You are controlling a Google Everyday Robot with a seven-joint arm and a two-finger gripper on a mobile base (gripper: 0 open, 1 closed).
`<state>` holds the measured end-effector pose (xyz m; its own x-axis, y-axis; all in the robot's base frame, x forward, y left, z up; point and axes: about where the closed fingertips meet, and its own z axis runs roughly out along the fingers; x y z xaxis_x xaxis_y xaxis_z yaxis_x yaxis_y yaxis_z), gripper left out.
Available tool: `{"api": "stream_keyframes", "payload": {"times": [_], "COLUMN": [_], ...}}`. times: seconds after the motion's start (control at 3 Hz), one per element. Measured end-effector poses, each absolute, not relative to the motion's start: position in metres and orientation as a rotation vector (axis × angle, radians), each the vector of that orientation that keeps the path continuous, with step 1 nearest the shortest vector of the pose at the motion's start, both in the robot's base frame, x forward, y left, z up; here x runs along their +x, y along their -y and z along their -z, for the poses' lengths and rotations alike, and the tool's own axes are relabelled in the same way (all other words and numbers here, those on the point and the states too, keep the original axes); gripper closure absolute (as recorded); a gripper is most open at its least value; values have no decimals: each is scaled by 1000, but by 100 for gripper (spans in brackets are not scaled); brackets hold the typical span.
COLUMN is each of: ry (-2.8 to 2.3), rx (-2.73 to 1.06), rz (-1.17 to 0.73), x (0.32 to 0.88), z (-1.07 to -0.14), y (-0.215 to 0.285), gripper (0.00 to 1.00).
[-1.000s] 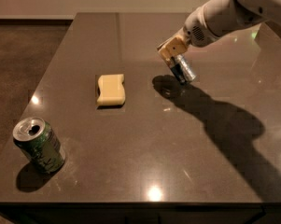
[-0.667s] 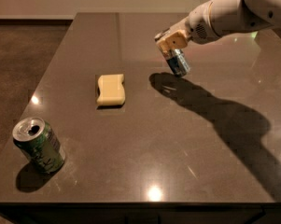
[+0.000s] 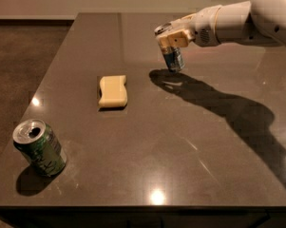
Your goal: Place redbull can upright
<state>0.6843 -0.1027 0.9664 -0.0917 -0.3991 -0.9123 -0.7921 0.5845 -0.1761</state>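
The redbull can is a slim silver and blue can, held nearly upright in my gripper just above the dark table, right of centre towards the back. The gripper comes in from the right on a white arm and is shut on the can's upper part, which it hides. The can's lower end hangs close over its shadow on the table; I cannot tell whether it touches the surface.
A yellow sponge lies flat left of the can near the table's middle. A wider green can stands upright at the front left corner. The table's left edge drops to a dark floor.
The gripper has moved left and a little towards the back with the can. The can has turned from tilted to nearly upright.
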Motion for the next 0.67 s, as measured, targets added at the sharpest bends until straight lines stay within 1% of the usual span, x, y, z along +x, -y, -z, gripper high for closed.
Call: {"api": "stream_keyframes", "payload": {"times": [0.33,0.67], "ry": [-1623,-1536], "rx": [-939,-889], "rz": [-483,-494], "x": [692,698], "z": [-968,-969], "y": [103,106], "gripper": [100,82]}}
